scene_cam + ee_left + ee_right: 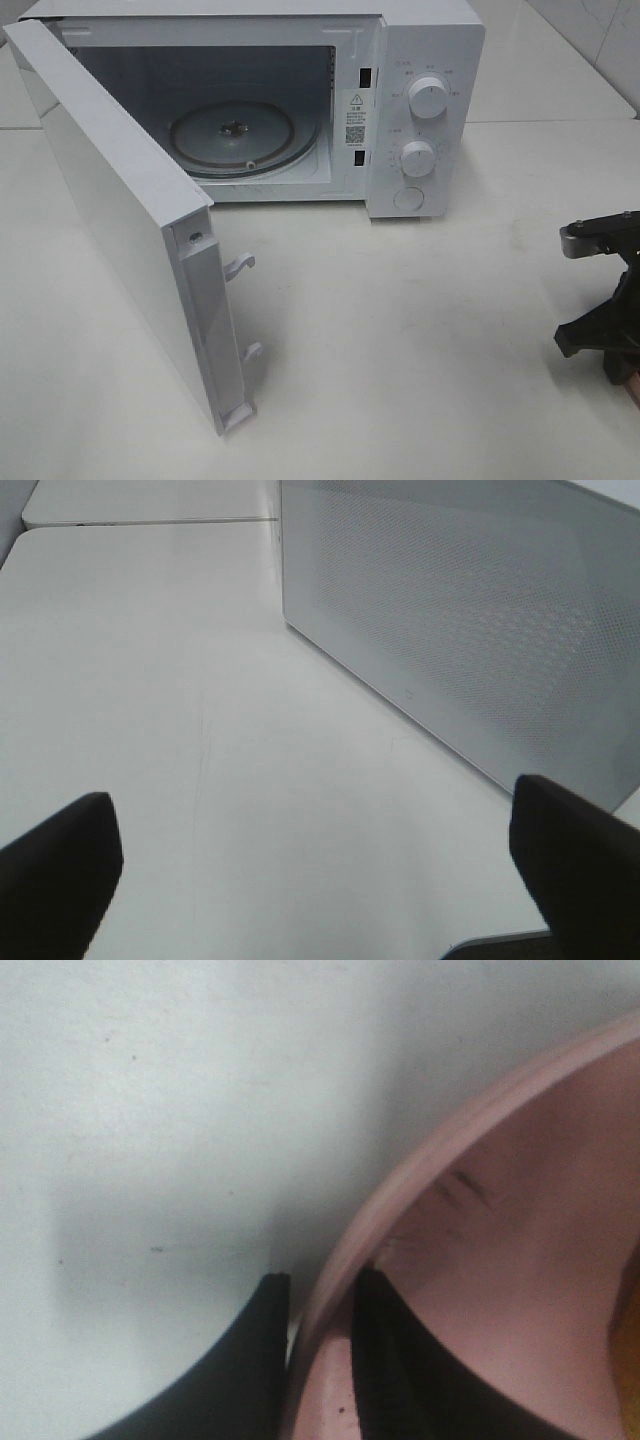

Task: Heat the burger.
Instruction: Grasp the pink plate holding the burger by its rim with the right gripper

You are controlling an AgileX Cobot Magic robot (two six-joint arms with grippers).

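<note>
In the right wrist view my right gripper (pixel 318 1360) is shut on the raised rim of a round pink plate (pixel 520 1260), with one black finger (pixel 255 1360) outside the rim and the other inside it. On the plate at the frame's edge is a yellow-brown sliver (pixel 632 1355), too small to identify; the burger is otherwise out of view. The right arm (pixel 600 300) shows at the right edge of the high view. My left gripper (pixel 320 900) is open above bare table, with nothing between its fingers.
A white microwave (pixel 420 100) stands at the back, its door (pixel 120 220) swung wide open toward the front left. Its cavity holds only the glass turntable (pixel 235 140). The left wrist view faces the door's outer face (pixel 470 630).
</note>
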